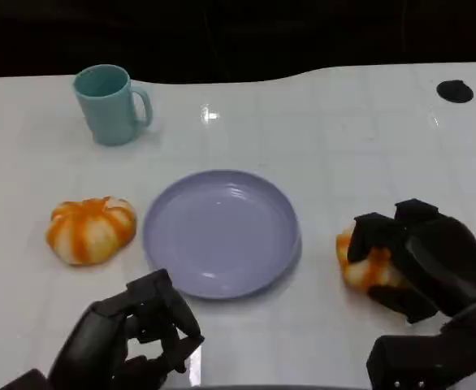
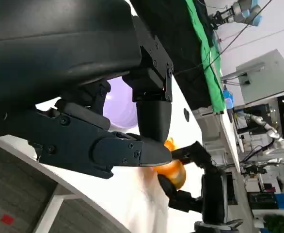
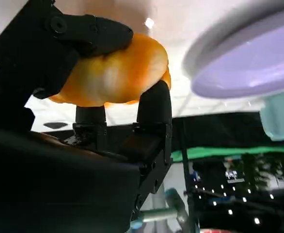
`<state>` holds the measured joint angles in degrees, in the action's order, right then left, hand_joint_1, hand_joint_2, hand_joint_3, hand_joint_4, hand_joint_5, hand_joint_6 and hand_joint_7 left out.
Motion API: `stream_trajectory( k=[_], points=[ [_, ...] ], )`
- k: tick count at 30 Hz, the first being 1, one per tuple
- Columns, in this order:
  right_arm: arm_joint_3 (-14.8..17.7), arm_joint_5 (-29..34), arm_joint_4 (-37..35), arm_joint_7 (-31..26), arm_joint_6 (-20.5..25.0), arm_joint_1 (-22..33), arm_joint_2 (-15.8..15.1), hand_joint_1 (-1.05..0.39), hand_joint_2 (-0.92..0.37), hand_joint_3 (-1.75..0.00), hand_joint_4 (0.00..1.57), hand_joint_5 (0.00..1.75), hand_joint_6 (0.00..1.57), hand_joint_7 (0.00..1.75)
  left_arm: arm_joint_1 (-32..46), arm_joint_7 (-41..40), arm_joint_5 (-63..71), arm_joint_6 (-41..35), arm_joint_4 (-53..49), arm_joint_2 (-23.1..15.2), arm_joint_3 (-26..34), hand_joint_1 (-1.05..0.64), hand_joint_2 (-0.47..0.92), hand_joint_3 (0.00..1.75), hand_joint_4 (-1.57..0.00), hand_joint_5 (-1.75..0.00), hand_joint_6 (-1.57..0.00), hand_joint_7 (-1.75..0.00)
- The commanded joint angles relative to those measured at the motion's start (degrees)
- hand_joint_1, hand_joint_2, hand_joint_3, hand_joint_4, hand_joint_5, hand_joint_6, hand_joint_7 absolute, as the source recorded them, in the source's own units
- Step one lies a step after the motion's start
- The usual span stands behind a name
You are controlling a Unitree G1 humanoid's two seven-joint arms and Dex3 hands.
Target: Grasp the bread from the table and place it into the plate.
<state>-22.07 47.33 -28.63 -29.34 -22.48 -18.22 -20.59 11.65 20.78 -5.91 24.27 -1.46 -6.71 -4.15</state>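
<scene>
Orange bread (image 1: 366, 266) pinched by right hand (image 1: 421, 260) fingers beside plate (image 1: 222, 286); soft crust could slip or crush; left hand (image 1: 132, 337) curled, empty.

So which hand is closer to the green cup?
Left. The left hand sits at the table's near edge, on the same side as the cup, which is at the far edge. The right hand is across the plate, holding bread.

A white tabletop (image 1: 335, 138) holds a teal mug (image 1: 108, 104) near its far-left corner, a lavender plate (image 1: 222, 231) mid-table, and two orange-and-white breads (image 1: 90, 229) (image 1: 366, 268) flanking the plate.
</scene>
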Motion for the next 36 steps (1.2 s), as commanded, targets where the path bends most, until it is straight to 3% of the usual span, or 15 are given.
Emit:
stream_trajectory(
  k=[1,9,15,18,24,33,36],
  points=[
    [1.45,-2.86,1.81,-0.89,-1.89,-1.82,0.97,-0.08,-0.30,-1.36,1.00,1.75,0.76,1.71,0.17,-0.06,-0.42,0.61,-0.14,-0.30,0.26,-0.53,0.92,0.34,-0.67,-1.75,-0.59,-1.57],
    [1.22,-7.36,4.96,4.60,-2.83,-4.69,5.45,-0.16,-0.23,-1.44,1.01,1.75,0.74,1.75,0.60,-0.34,0.14,0.49,0.18,-0.35,0.14,-0.54,0.92,0.33,-0.67,-1.75,-0.59,-1.57],
    [0.19,-8.48,4.44,9.11,-1.51,-8.14,10.36,-0.18,-0.26,-1.41,0.99,1.75,0.74,1.75,0.74,0.11,-0.14,1.12,0.14,-0.31,-0.16,-0.54,0.92,0.33,-0.66,-1.75,-0.59,-1.56],
    [-0.88,-8.35,1.62,9.67,-1.84,-11.07,13.06,-0.17,-0.24,-1.44,1.00,1.75,0.74,1.75,0.81,0.01,0.07,1.32,0.08,-0.29,-0.32,-0.55,0.92,0.33,-0.67,-1.75,-0.59,-1.56],
    [-3.02,-9.01,-11.36,10.43,-3.95,-19.04,17.97,-0.17,-0.24,-1.43,1.00,1.75,0.74,1.75,1.14,-0.29,0.21,0.87,0.78,-0.11,-0.88,-0.55,0.92,0.33,-0.66,-1.75,-0.59,-1.56],
    [-5.14,-9.69,-24.10,13.01,-2.37,-26.12,22.63,-0.17,-0.35,-1.22,0.94,1.75,0.69,1.74,1.75,-0.76,0.90,0.06,2.10,-0.04,-1.20,-0.55,0.92,0.34,-0.65,-1.75,-0.59,-1.54],
    [-4.93,-10.29,-25.23,15.69,0.56,-26.88,23.51,-0.16,-0.43,-1.06,0.79,1.65,0.85,1.01,1.85,-0.56,0.69,-0.28,2.44,-0.07,-1.25,-0.55,0.92,0.34,-0.66,-1.75,-0.59,-1.54]
  ],
)
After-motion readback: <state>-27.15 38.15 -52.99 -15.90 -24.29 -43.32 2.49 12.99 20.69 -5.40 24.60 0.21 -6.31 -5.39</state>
